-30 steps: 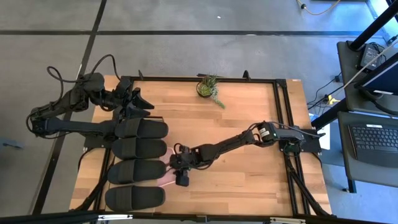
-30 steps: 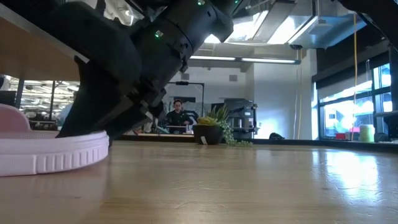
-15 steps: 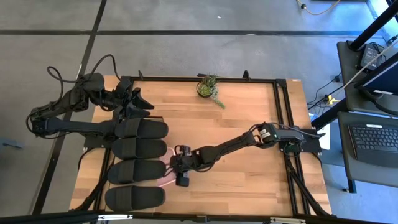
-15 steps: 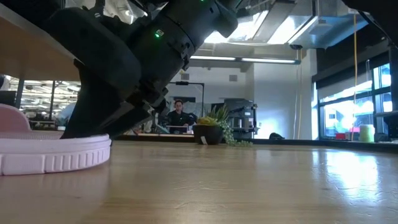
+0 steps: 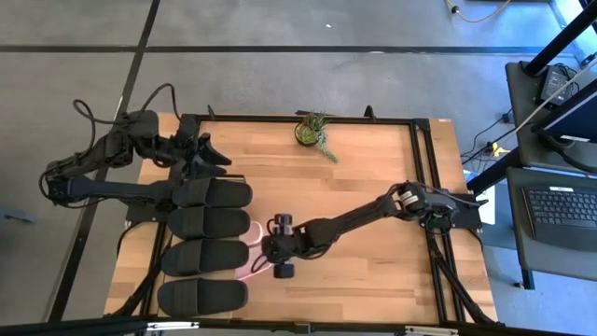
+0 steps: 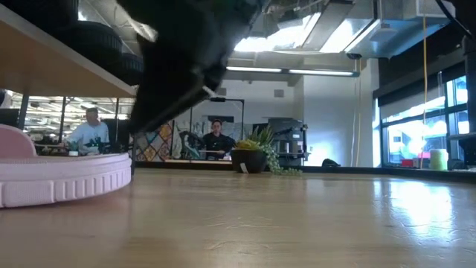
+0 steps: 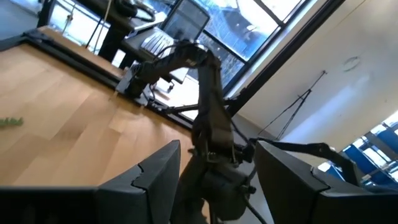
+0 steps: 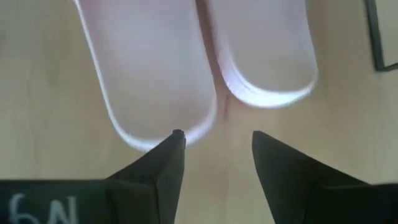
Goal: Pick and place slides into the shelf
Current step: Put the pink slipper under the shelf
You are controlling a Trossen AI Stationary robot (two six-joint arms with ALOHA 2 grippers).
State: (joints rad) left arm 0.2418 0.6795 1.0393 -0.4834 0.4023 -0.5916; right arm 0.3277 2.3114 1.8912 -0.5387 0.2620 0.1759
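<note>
Four black slides (image 5: 207,222) lie side by side on top of the shelf (image 6: 52,71) at the table's left. Two pale pink slides (image 5: 250,250) rest on the tabletop under it, their ends poking out toward the right: one pink slide (image 8: 149,68) and the other (image 8: 261,43) lie sole down, side by side. My right gripper (image 8: 217,140) is open just off those ends and raised above the near pink slide (image 6: 59,179). My left gripper (image 7: 217,180) is open and waits above the shelf's far end (image 5: 213,154).
A small potted plant (image 5: 312,131) stands near the table's far edge. Bare wooden tabletop (image 5: 373,271) stretches right of the shelf. The table's black frame (image 5: 424,168) runs along its right side. In the low view, people (image 6: 216,135) sit in the room beyond.
My right gripper has come off the near pink slide's end, risen above it and drawn back a little toward the table's right, turning at the wrist. The pink slide has stayed on the table under the shelf.
</note>
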